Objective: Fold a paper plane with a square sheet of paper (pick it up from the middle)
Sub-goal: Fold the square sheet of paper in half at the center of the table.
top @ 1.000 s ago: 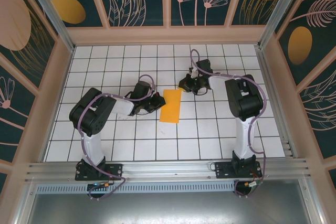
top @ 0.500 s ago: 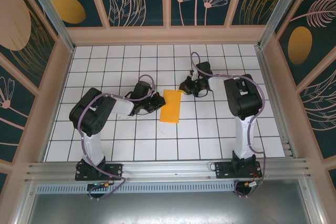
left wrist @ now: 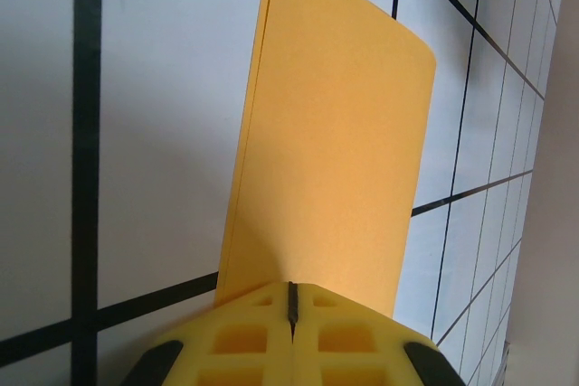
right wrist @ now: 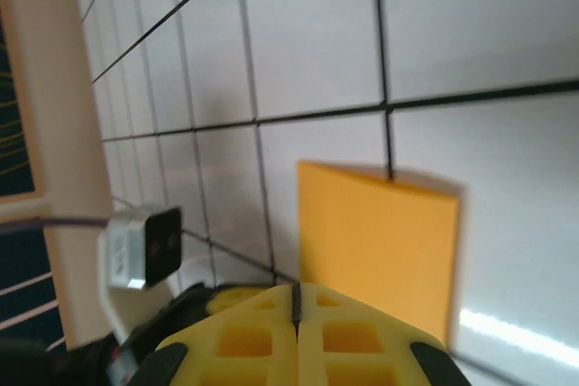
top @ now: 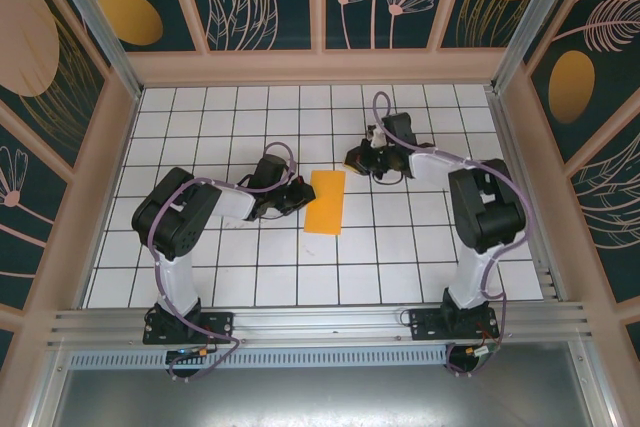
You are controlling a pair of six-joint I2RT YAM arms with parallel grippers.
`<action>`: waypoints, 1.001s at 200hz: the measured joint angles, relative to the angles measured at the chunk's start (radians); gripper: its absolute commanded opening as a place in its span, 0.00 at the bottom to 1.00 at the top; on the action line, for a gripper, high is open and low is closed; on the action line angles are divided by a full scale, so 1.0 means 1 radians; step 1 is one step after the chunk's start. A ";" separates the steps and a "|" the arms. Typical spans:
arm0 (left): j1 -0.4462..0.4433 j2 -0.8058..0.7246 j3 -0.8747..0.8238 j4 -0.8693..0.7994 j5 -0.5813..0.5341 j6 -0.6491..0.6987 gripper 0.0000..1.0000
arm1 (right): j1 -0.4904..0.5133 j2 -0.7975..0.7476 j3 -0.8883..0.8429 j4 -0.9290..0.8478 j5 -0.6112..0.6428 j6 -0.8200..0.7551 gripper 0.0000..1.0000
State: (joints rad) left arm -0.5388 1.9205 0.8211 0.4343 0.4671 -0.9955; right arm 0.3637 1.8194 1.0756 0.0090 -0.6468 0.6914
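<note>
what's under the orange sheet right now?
The square sheet of paper lies folded flat on the white grid table. Grid lines run up to its edges and vanish beneath; nothing sticks out. The tiles directly beneath it are covered.

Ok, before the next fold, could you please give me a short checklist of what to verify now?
1. Sheet of paper folded in half and lying flat on the table: ok.
2. Left claw shut, at the paper's left edge: ok.
3. Right claw shut, beside the paper's far right corner: ok.
4. Paper held by a claw: not ok, no paper is seen between either pair of jaws.
5. Left claw pressing the paper down: cannot tell.
6. Plane shape reached: not ok, it is only a plain rectangle.
</note>
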 measured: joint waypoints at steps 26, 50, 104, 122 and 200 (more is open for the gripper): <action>0.000 0.000 0.000 0.000 0.000 0.000 0.00 | 0.075 -0.072 -0.130 0.045 0.011 0.017 0.01; 0.000 -0.001 0.001 -0.002 0.000 0.000 0.00 | 0.146 -0.113 -0.269 0.076 0.015 0.056 0.01; 0.000 -0.001 0.005 -0.011 0.000 0.001 0.00 | 0.229 -0.162 -0.406 0.140 0.018 0.119 0.01; 0.000 -0.001 0.006 -0.012 0.000 0.001 0.00 | 0.241 -0.162 -0.421 0.158 0.018 0.126 0.02; 0.000 -0.002 0.006 -0.012 0.000 0.001 0.00 | 0.240 -0.151 -0.436 0.127 0.055 0.103 0.03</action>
State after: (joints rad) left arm -0.5388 1.9186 0.8268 0.4221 0.4671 -0.9947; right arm 0.6041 1.6688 0.6392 0.1356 -0.5922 0.7940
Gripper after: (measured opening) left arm 0.044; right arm 0.067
